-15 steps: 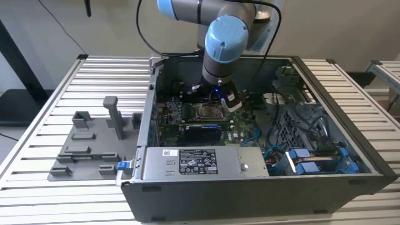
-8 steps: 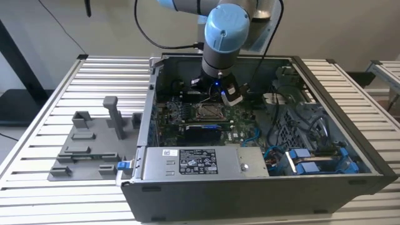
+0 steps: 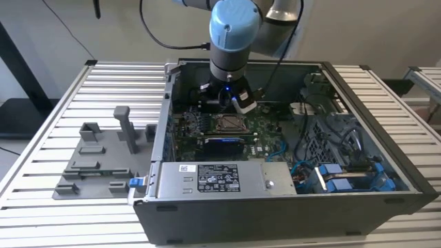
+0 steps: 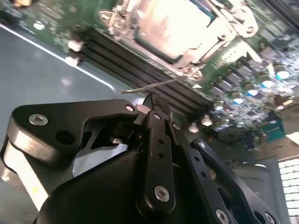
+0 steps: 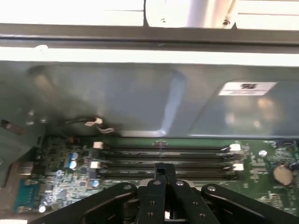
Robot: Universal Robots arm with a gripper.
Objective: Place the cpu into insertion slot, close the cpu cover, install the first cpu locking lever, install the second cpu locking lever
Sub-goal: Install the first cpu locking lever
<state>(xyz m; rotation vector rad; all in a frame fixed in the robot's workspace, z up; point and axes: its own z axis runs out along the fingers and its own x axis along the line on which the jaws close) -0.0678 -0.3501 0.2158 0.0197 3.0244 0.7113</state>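
Presently, exterior view: my gripper (image 3: 241, 101) hangs inside the computer case (image 3: 276, 217), just beside the cpu socket (image 3: 230, 122).

Second wrist view: fingers pressed together, holding nothing. The cpu (image 4: 174, 25) sits flat in its slot, and the cpu cover (image 4: 205, 49) seems to lie over its edges. A wire locking lever (image 4: 154, 85) is near my tips (springy, stiff and slippery, I judge; best hooked at its free end).

First wrist view: gripper (image 5: 161, 170) above the memory slots (image 5: 163, 151).

A robotics lab or test workshop is indicated. A table (image 3: 103, 88) of slatted aluminium profiles is seen, on which an opened case (image 3: 276, 217) has been laid with its board (image 3: 267, 135) exposed. An arm (image 3: 234, 36) is hung over it. Grey jigs (image 3: 93, 165) are set out beside the case. What may be a second bench (image 3: 426, 77) is glimpsed behind, against bare walls.
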